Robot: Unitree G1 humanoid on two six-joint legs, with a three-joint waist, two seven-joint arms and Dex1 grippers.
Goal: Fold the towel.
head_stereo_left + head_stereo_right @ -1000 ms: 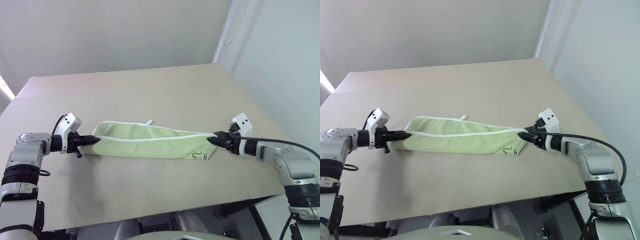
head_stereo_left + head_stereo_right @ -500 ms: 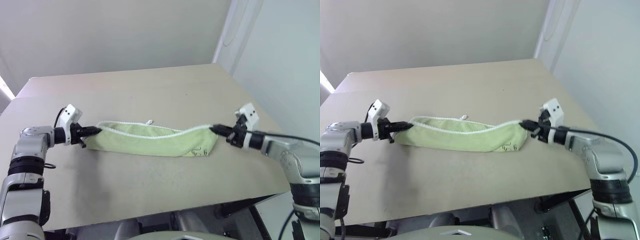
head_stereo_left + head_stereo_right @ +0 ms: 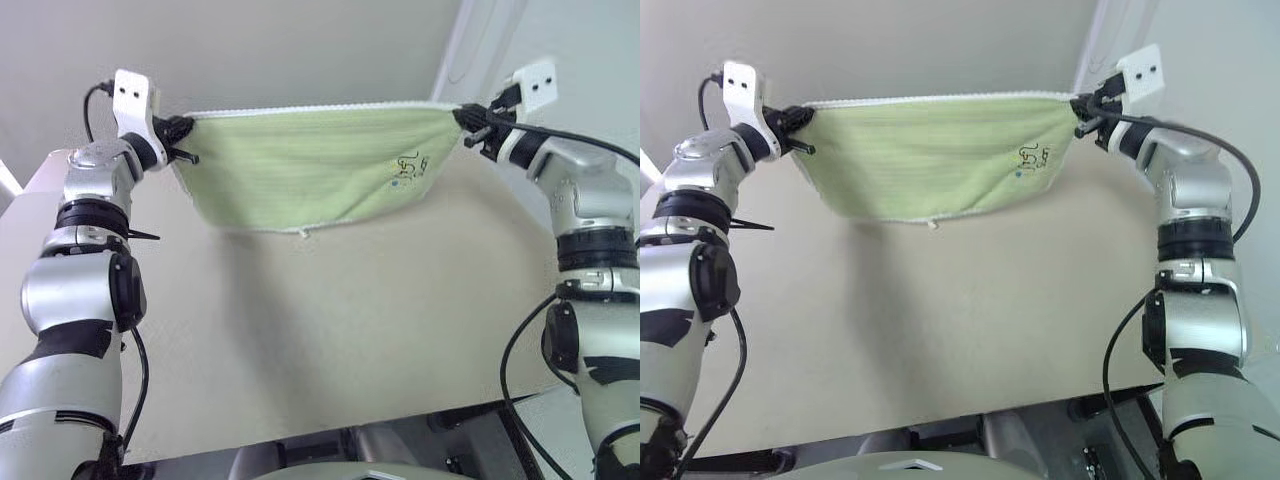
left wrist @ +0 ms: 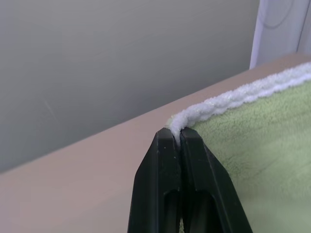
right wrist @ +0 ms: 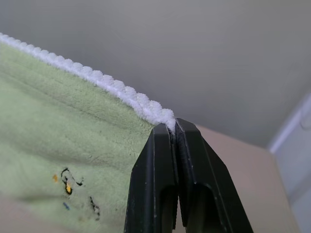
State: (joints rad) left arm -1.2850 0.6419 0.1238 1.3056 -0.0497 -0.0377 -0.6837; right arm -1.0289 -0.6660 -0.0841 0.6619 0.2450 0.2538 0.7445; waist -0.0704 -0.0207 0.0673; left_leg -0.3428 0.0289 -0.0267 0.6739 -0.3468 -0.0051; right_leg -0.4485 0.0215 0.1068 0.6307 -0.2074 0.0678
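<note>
Head view: towel (image 3: pixel 310 170) hangs stretched across the frame's top above the table (image 3: pixel 330 330), left gripper (image 3: pixel 181 128) and right gripper (image 3: pixel 466 117) clamped on its corners; wrist views show fingers (image 4: pixel 167 160) pinched on white edging, folding not yet done.

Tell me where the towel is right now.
In the head views the towel hangs spread in the air above the table, its top corners pinched by the left gripper and the right gripper.
</note>
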